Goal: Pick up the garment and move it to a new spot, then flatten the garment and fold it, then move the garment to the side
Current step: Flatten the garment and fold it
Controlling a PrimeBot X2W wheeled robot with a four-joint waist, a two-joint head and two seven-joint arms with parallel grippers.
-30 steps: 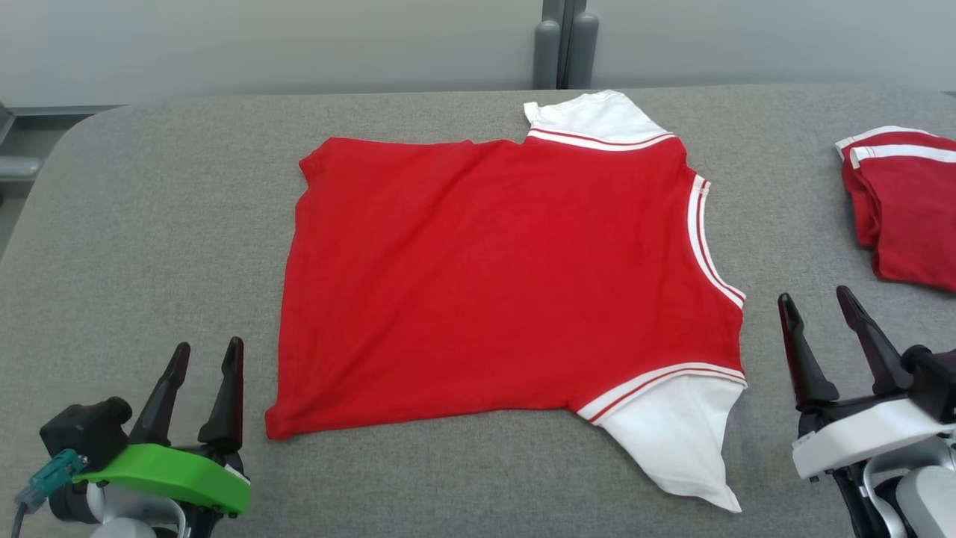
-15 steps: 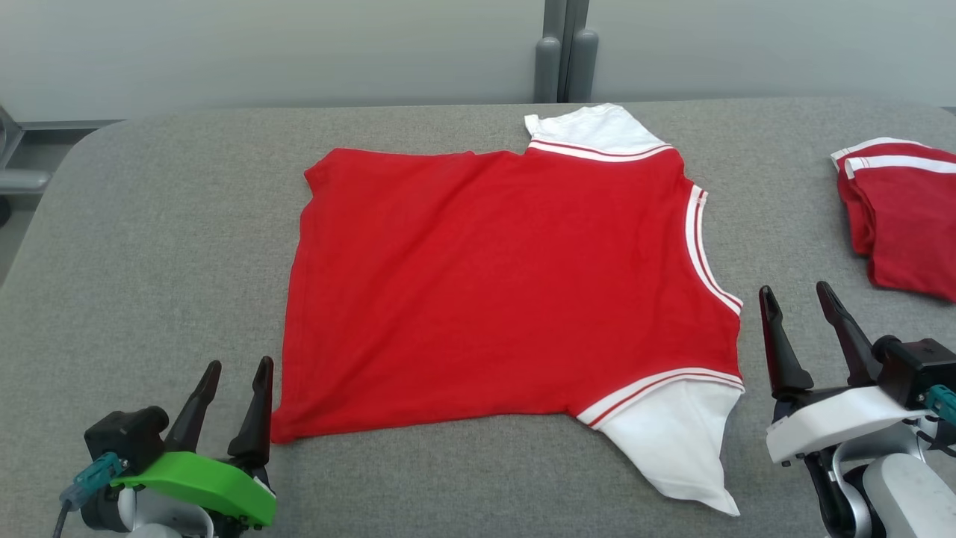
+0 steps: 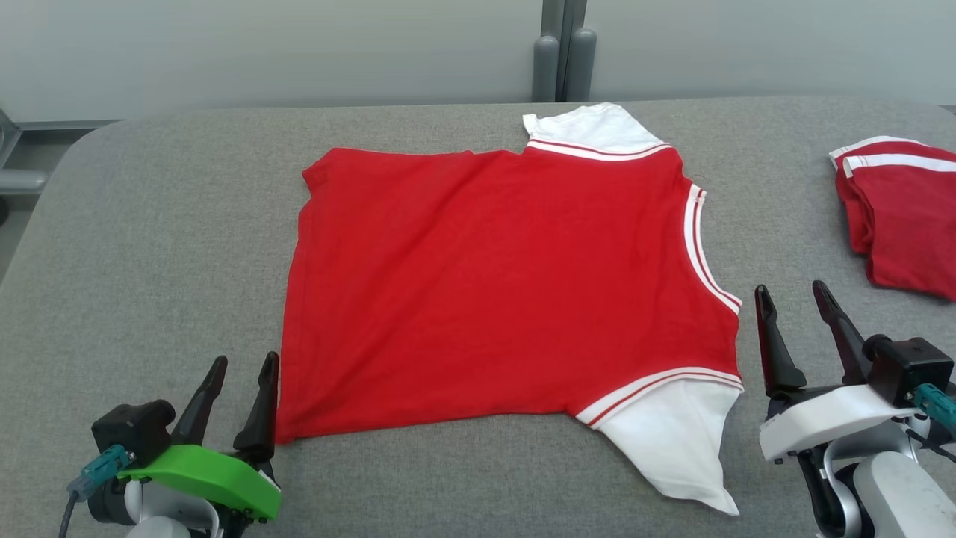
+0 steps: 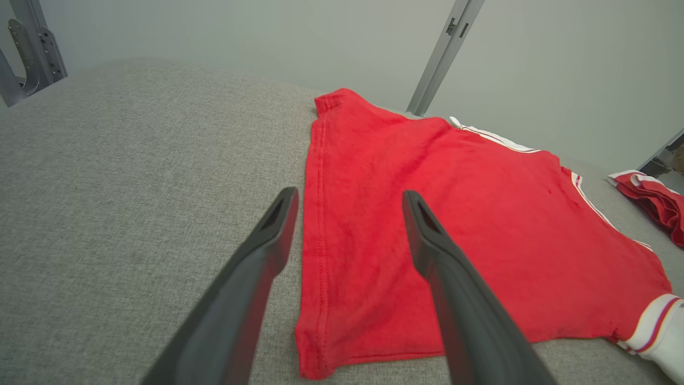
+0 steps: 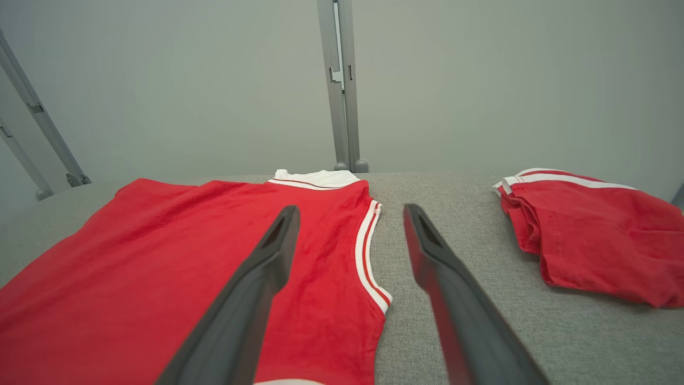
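The red garment (image 3: 493, 284) lies spread flat mid-table (image 3: 149, 224), both hands empty with fingers parted: the left hand (image 3: 246, 359) at its near-left corner, perhaps brushing the hem, the right hand (image 3: 789, 288) just right of its striped neckline.

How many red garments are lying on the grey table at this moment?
2. The flat garment is spread in the middle of the table. The folded garment lies at the table's right side, partly cut off in the head view; more may lie beyond.
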